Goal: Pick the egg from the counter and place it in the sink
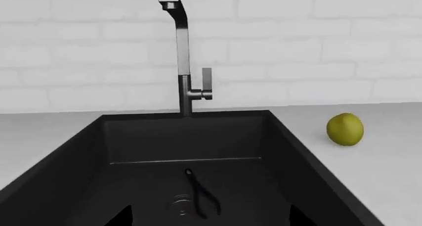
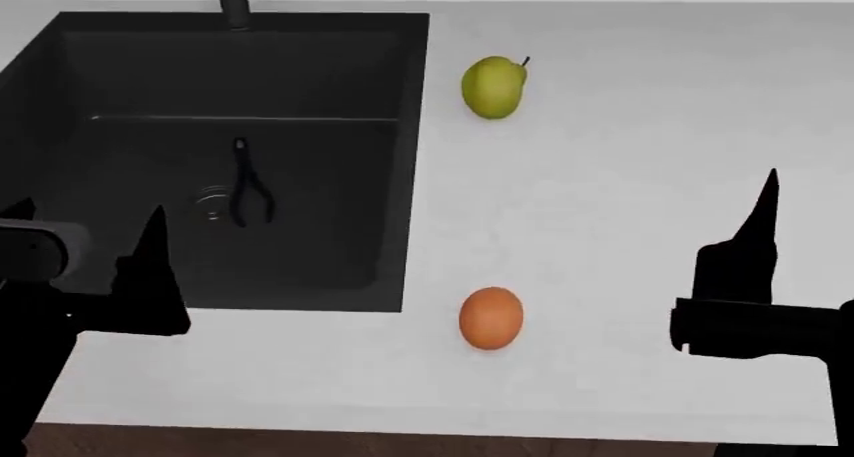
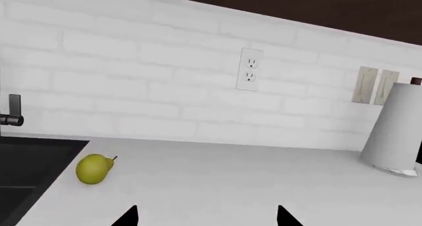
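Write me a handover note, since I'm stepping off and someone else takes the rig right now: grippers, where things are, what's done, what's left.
Left gripper: empty, hanging over the sink's near edge; jaws apart in its wrist view.
Right gripper: empty, above the counter to the right of the egg; jaws apart too.
Egg: on the counter near the front edge, just right of the sink, untouched.
Pear: farther back; leave it.
Pliers lie in the sink by the drain.
Done: nothing yet.
Left: grasp the egg, carry it over, set it in the sink.

Both arms hovering low, grippers empty

The left gripper (image 2: pixel 147 267) is pointing forward with fingertips spread apart; the right gripper (image 2: pixel 761 237) is doing likewise, its fingers parted too.
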Available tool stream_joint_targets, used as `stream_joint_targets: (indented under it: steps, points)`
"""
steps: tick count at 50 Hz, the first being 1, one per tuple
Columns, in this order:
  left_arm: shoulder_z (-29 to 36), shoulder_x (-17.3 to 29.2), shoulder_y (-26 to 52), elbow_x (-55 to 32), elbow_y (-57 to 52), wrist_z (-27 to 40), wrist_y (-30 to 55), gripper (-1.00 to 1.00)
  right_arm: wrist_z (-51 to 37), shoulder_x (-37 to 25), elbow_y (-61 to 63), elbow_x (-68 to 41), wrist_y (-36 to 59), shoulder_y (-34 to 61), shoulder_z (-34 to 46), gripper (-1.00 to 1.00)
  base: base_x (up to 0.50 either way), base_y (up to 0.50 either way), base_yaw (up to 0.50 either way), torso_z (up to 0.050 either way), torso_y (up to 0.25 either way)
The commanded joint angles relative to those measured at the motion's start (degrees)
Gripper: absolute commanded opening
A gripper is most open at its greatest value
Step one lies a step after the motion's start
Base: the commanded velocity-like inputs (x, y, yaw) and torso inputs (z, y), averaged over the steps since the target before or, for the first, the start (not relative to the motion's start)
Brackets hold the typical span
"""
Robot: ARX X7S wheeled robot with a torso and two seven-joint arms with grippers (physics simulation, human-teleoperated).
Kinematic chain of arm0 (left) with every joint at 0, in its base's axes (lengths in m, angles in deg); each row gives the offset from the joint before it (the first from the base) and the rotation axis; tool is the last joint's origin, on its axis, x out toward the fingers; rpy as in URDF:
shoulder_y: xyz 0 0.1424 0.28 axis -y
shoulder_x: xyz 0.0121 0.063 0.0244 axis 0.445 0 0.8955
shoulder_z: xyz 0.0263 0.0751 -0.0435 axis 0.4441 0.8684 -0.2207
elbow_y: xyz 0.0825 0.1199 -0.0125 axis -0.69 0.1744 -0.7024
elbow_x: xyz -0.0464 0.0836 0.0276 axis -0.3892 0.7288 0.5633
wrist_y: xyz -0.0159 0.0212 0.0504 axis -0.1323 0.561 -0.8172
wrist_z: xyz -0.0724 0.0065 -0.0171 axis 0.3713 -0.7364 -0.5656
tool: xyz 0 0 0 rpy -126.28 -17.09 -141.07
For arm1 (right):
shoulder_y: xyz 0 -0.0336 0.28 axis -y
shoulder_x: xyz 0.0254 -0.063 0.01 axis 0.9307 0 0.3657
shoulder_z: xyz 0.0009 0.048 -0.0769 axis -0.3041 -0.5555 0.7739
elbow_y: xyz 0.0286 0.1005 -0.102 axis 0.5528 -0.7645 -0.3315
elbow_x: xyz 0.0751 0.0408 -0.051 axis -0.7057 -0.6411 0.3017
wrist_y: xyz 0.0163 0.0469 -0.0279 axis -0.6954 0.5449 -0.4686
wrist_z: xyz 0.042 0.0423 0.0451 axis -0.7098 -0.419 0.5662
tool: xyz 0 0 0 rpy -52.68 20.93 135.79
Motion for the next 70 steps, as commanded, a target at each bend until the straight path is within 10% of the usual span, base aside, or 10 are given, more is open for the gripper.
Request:
stream_joint_targets:
  steps: [1, 31, 70]
  points:
    - [0.2, 0.3, -0.4, -0.6, -1.0, 0.2, 0.4, 1.00, -0.4, 0.3, 0.9, -2.1, 0.6, 0.0, -2.1, 1.00, 0.32, 0.00, 0.00, 0.000, 0.000]
    - [4.7, 0.9, -0.9, -1.1, -2.1, -0.4, 0.9, 1.00, -7.1, -2.2, -0.4, -11.5, 0.4, -0.1, -4.6, 1.00, 0.22, 0.00, 0.00, 0.000, 0.001]
    - [22.5, -9.6, 8.9, -15.5, -17.4, -0.5, 30.0, 1.00, -7.8, -2.3, -5.2, -11.7, -8.9, -5.8, -2.1, 1.00, 0.00, 0.00, 0.00, 0.000, 0.000]
